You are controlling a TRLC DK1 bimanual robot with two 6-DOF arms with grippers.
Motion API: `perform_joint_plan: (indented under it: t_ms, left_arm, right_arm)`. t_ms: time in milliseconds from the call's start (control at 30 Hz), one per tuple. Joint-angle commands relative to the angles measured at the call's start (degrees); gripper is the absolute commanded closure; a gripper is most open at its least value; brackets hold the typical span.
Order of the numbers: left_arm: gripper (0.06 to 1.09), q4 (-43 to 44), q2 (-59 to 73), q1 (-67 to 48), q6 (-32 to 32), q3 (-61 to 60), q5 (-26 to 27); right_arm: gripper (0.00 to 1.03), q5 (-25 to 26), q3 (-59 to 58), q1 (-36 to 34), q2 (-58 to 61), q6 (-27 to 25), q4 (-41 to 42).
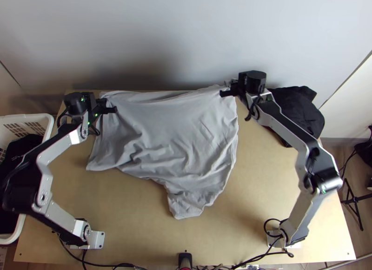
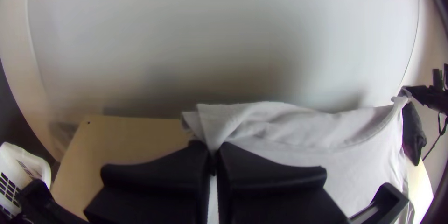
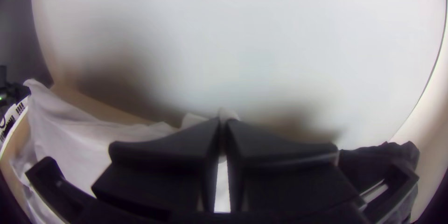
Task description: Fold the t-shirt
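Silver-grey links (image 1: 61,216) ran between chunky black joints (image 1: 21,191), black cables (image 1: 266,222) looped by the bases (image 1: 98,240), and there, green lights (image 1: 96,115) glowed at the left wrist (image 1: 74,102)!

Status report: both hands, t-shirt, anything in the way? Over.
Left hand, right hand: shut on t-shirt, far edge. Spread, rumpled. Black cloth near right hand, maybe obstacle.

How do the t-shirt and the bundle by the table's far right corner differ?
The t-shirt is pale grey, the bundle black. The t-shirt is mostly spread, with creases; the bundle is bunched. The left gripper and right gripper hold the t-shirt's far edge; neither holds the bundle.
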Motion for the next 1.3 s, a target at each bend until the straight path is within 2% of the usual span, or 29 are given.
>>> perform_joint_plan:
  t_ms: [0, 33, 133, 167, 633, 800, 967, 1133, 1267]
  left_arm:
    - [0.94, 0.1, 8.0, -0.3, -1.5, 5.2, 0.1]
    - [0.78, -0.8, 8.2, -0.4, -1.3, 5.1, 0.2]
    - [0.18, -4.1, 8.2, -1.3, 1.2, 4.9, 0.6]
    - [0.10, -5.0, 8.4, -1.3, 1.3, 5.1, 0.6]
    - [0.10, -8.5, 11.5, -0.3, 2.4, 9.3, 1.7]
    - [0.10, -13.5, 16.4, 0.4, 2.4, 16.1, 3.1]
    - [0.10, -14.4, 22.0, 1.4, 2.5, 22.2, 3.1]
    - [0.10, -22.6, 27.5, 1.6, 2.4, 30.1, 3.1]
    - [0.10, -22.9, 29.3, 1.6, 2.2, 32.1, 3.3]
  right_arm:
    - [1.00, 0.1, 7.9, 1.0, 7.9, -0.6, 0.9]
    - [1.00, 0.1, 7.9, 1.3, 8.2, -0.6, 0.9]
    - [1.00, 0.1, 7.6, 2.0, 8.3, -0.6, 0.9]
    - [1.00, 0.1, 7.5, 2.1, 8.3, -0.4, 0.9]
    - [1.00, 0.1, 5.2, 3.5, 4.6, -0.6, 0.7]
    - [1.00, 0.1, 3.3, 3.8, 2.5, -1.3, 0.5]
    - [1.00, 0.2, 2.3, 3.9, 0.4, -1.2, 0.1]
    - [1.00, 0.6, 0.8, 4.0, -1.0, -1.3, 0.0]
    - [1.00, 1.0, 0.5, 4.0, -1.4, -1.9, 0.0]
